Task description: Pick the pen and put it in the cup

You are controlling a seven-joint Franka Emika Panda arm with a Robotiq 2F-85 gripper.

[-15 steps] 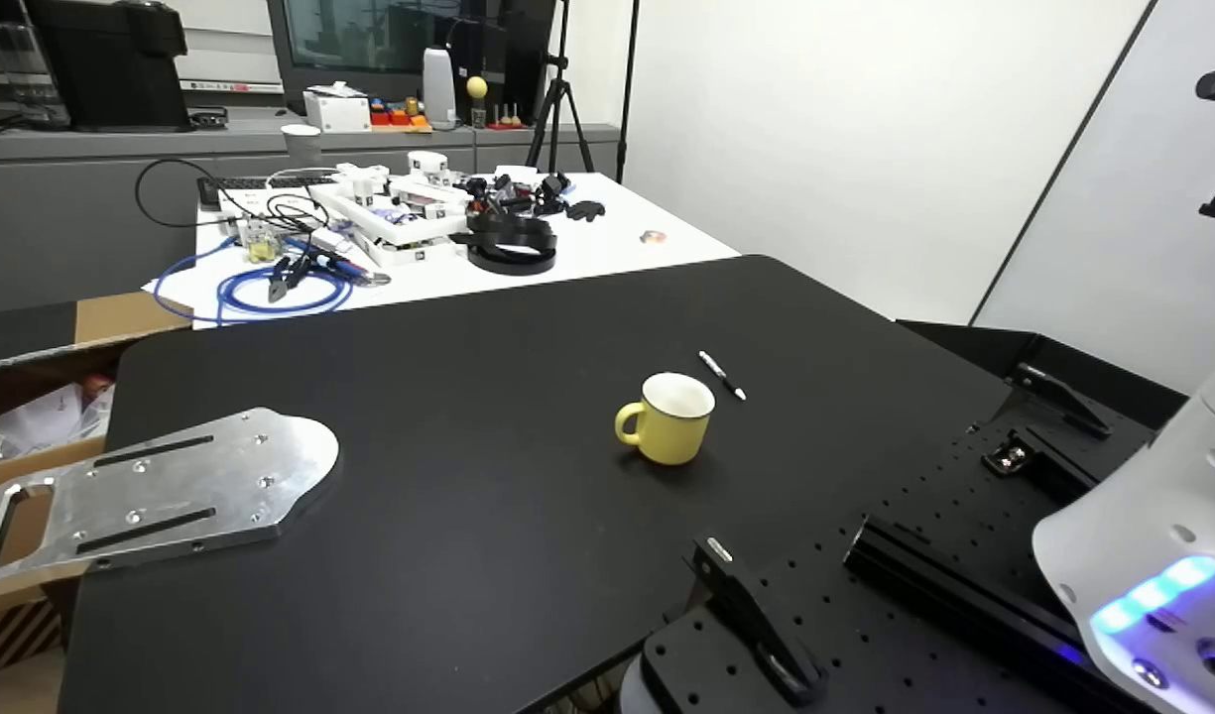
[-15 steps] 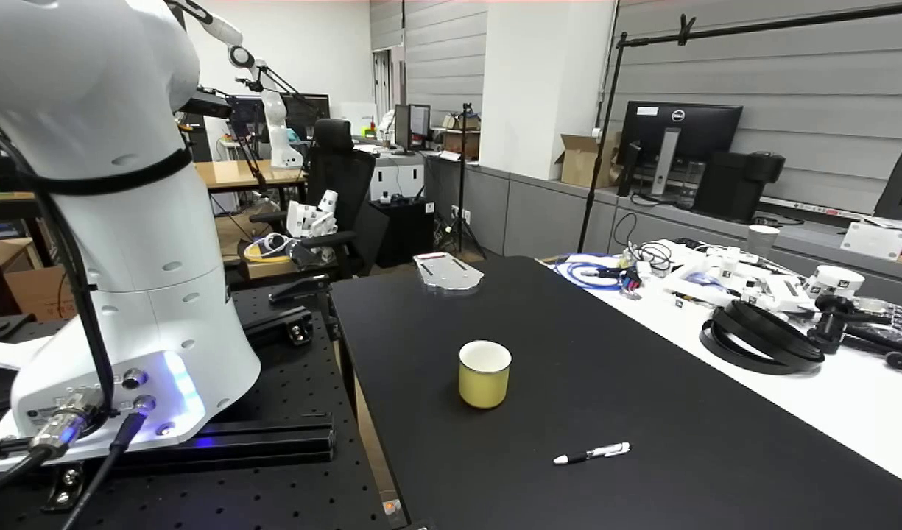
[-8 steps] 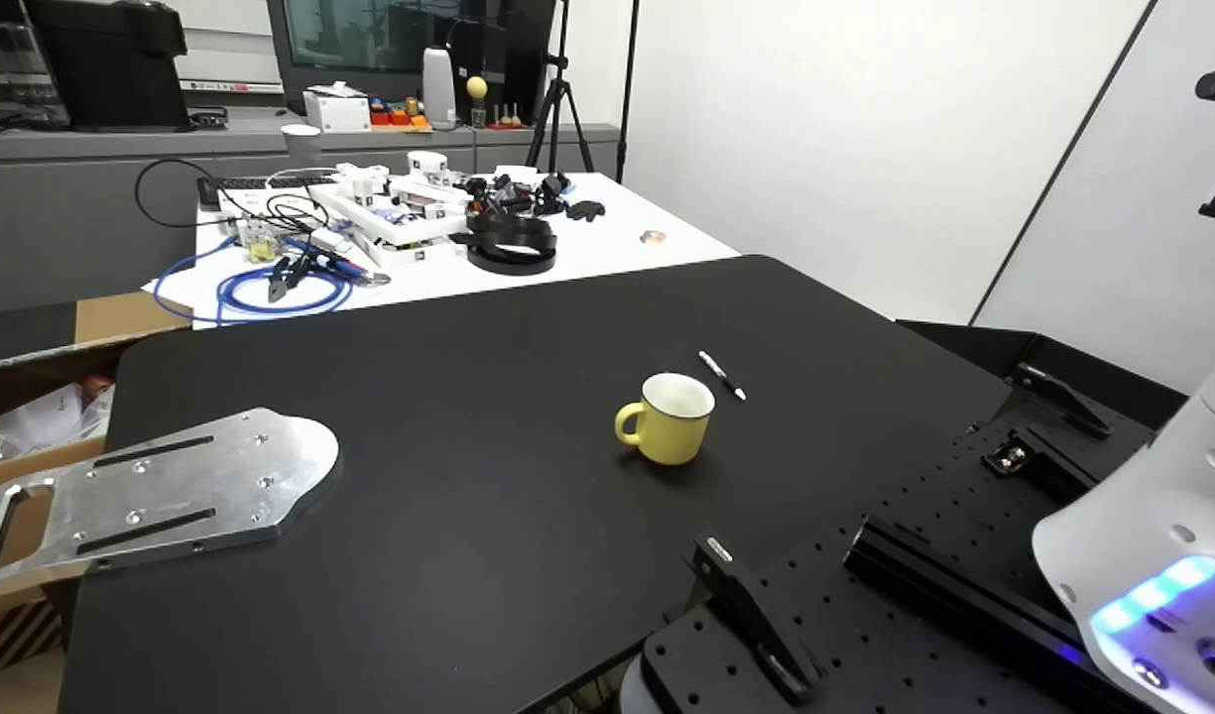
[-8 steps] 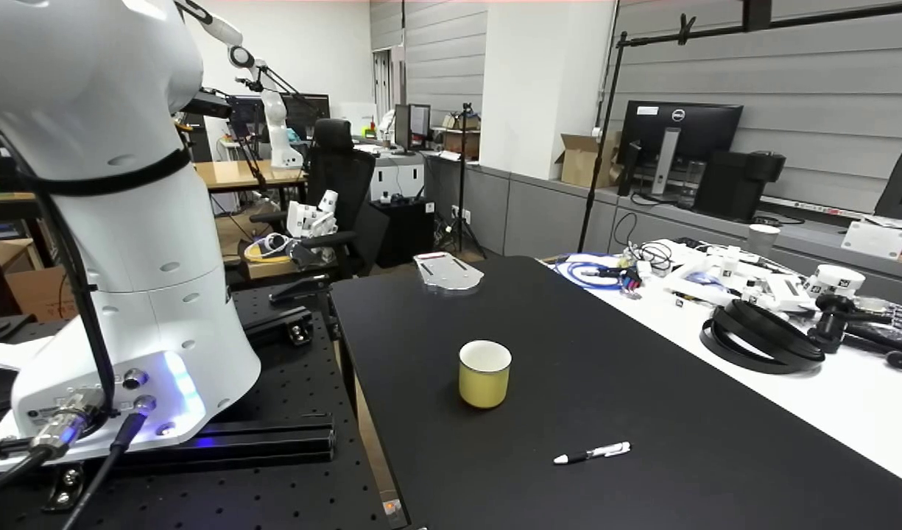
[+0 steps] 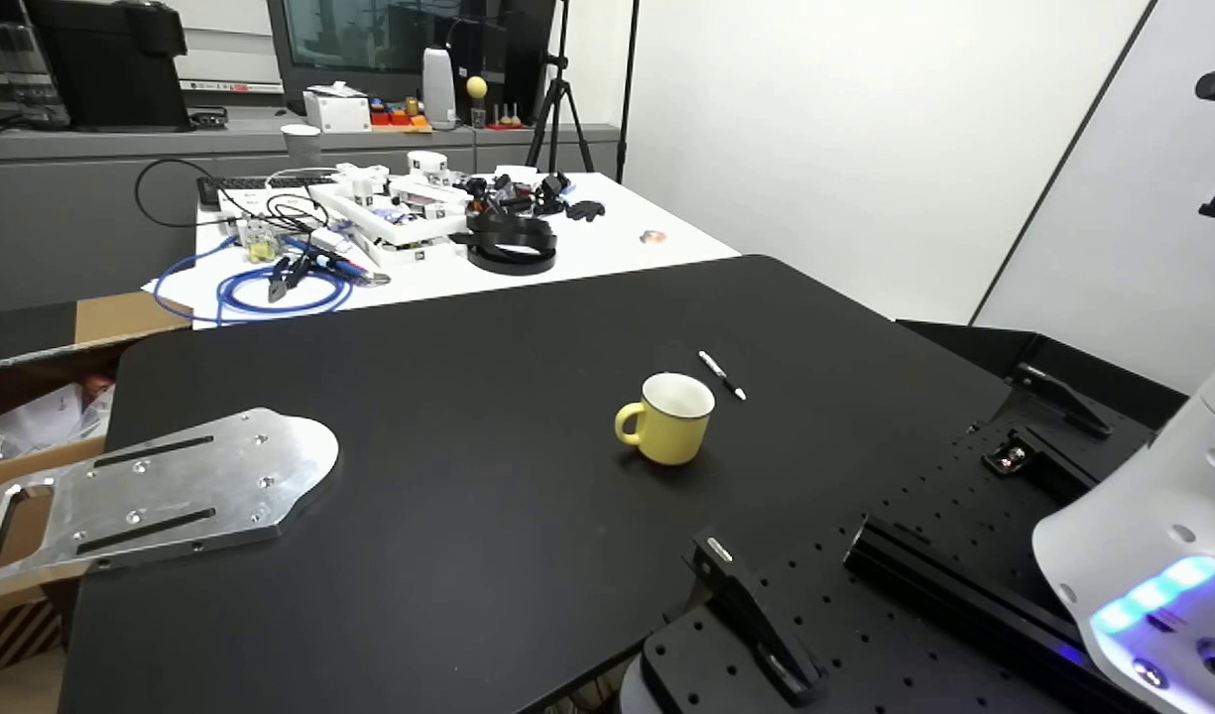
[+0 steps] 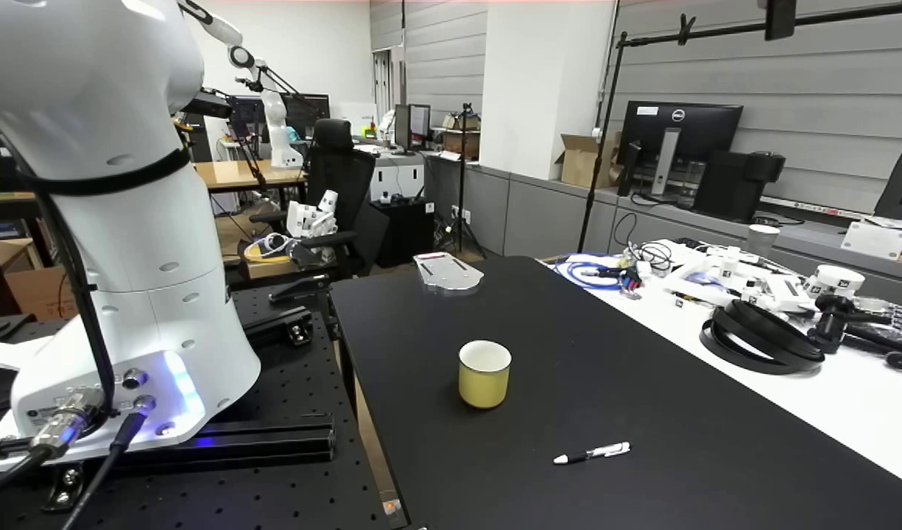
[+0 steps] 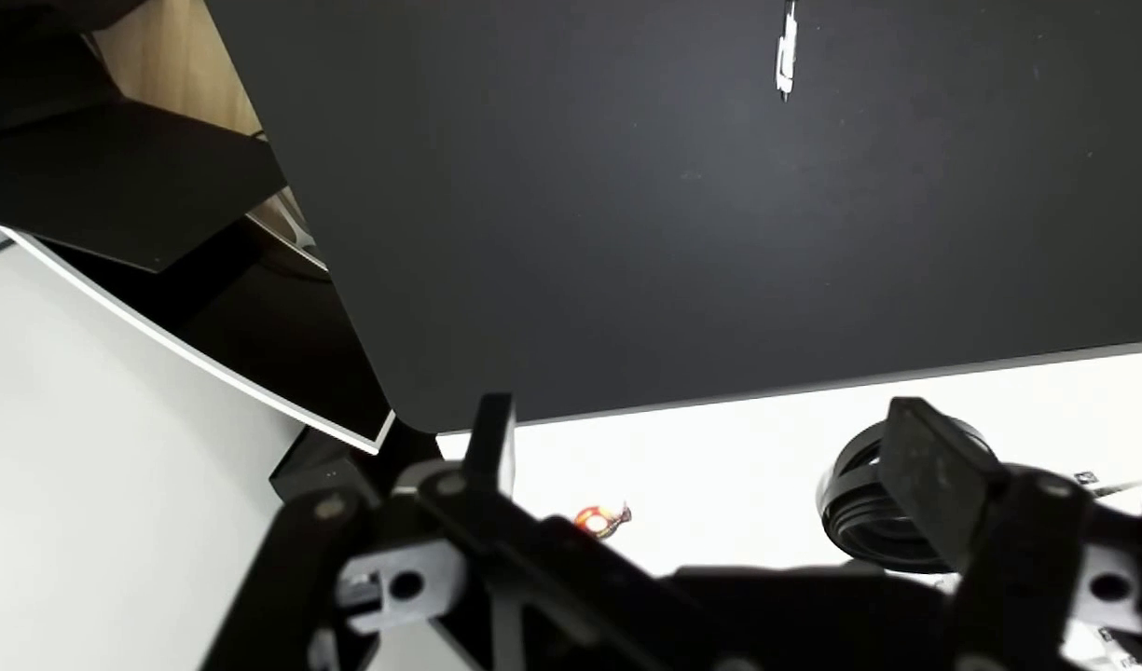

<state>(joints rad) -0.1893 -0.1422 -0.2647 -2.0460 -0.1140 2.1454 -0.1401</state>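
A dark part [image 6: 780, 18], probably of the gripper [image 7: 706, 429], had shifted rightward along an exterior view's top since the earlier frame. In the wrist view its fingers [image 7: 939, 475] stood spread, holding nothing. The pen [image 6: 592, 453] lay near the cup [image 6: 484, 377], on the side away from its handle [image 5: 628, 423]; we judged the pen light, stiff and slippery, best pinched crosswise at mid-length. The cup seemed the main obstacle; a metal plate [image 5: 190, 486] lay well apart, on its handle side.
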